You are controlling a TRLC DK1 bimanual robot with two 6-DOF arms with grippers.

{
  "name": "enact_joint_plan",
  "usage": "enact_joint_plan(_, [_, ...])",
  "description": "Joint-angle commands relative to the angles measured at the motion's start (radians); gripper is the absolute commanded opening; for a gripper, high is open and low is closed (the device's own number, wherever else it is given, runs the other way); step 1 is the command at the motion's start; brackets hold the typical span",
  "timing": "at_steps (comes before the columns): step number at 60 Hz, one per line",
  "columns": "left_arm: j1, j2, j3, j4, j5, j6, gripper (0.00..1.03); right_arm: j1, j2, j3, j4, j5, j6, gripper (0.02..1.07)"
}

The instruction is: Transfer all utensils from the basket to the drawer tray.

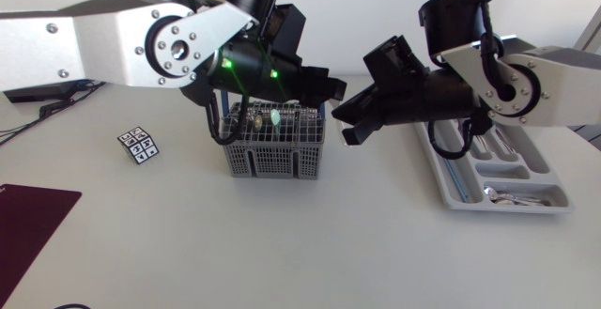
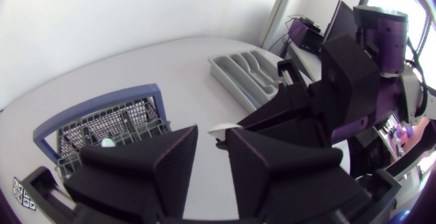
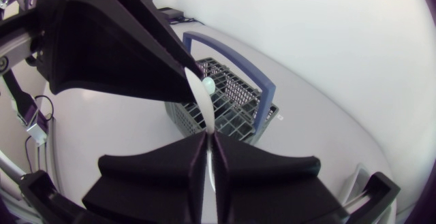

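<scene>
Mid-handover in the air just beside the basket [image 1: 274, 159], the right pincer [image 3: 210, 139] pinches a white spoon [image 3: 204, 105]; whether the left pincer [image 2: 212, 132] also grips it cannot be told, and next likely comes the carry to the drawer tray [image 1: 460, 192].

No words, numbers or brand names can be read. The only sign is a small card [image 1: 138, 145] on the surface [image 1: 282, 253], to the left of the basket [image 1: 275, 154]. It bears a grid of black-and-white square symbols, too small to make out.
</scene>
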State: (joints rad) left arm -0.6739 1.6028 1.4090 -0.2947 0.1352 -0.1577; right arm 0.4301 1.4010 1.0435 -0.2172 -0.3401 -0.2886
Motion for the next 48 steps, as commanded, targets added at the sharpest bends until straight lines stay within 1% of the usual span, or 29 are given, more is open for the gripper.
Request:
enact_joint_plan(1, [0.02, -0.044, 0.021, 0.025, 0.01, -0.011, 0.54, -0.007, 0.004, -0.011, -0.039, -0.016, -0.029, 0.07])
enact_joint_plan(8, [0.062, -0.049, 0.007, 0.035, 0.009, 0.003, 0.54, -0.045, -0.011, -0.033, -0.091, -0.039, -0.101, 0.07])
enact_joint_plan(15, [0.109, -0.049, -0.022, 0.046, 0.003, 0.032, 0.54, -0.119, -0.033, -0.065, -0.139, -0.068, -0.196, 0.07])
enact_joint_plan(19, [0.132, -0.047, -0.045, 0.069, -0.011, 0.044, 0.54, -0.171, -0.048, -0.091, -0.154, -0.073, -0.27, 0.07])
enact_joint_plan(24, [0.158, -0.047, -0.071, 0.088, -0.013, 0.052, 0.54, -0.255, -0.057, -0.117, -0.177, -0.092, -0.362, 0.07])
enact_joint_plan(28, [0.168, -0.046, -0.088, 0.098, -0.013, 0.06, 0.54, -0.335, -0.057, -0.117, -0.22, -0.125, -0.44, 0.07])
enact_joint_plan(36, [0.185, -0.044, -0.111, 0.104, -0.02, 0.076, 0.54, -0.498, -0.053, -0.12, -0.269, -0.157, -0.6, 0.07])
enact_joint_plan(48, [0.208, -0.044, -0.16, 0.117, -0.031, 0.106, 0.54, -0.755, -0.008, -0.122, -0.29, -0.166, -0.873, 0.07])
